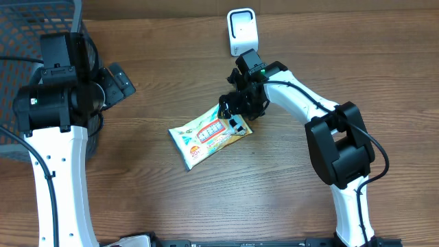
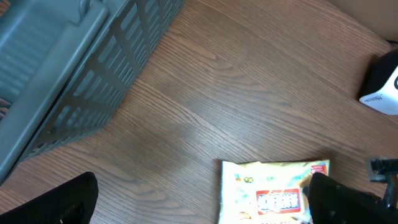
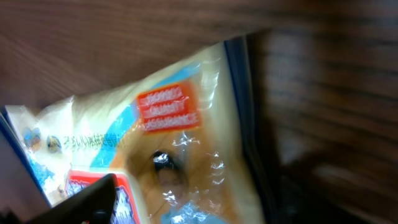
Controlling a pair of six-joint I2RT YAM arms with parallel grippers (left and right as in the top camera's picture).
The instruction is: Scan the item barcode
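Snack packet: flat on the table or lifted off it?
Flat: the snack packet lies printed face up on the table in the overhead view.

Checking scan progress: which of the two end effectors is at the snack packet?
The right end effector, directly over the packet at its end nearest the white scanner; the left end effector sits apart, beside the grey basket.

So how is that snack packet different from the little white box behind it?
The packet is flat, crinkly and colourful, yellow with red and blue print; the white box is plain white with dark trim. The packet lies slanted mid-table with the right pincer over one end; the box sits alone near the far edge. Both rest on the wooden table.
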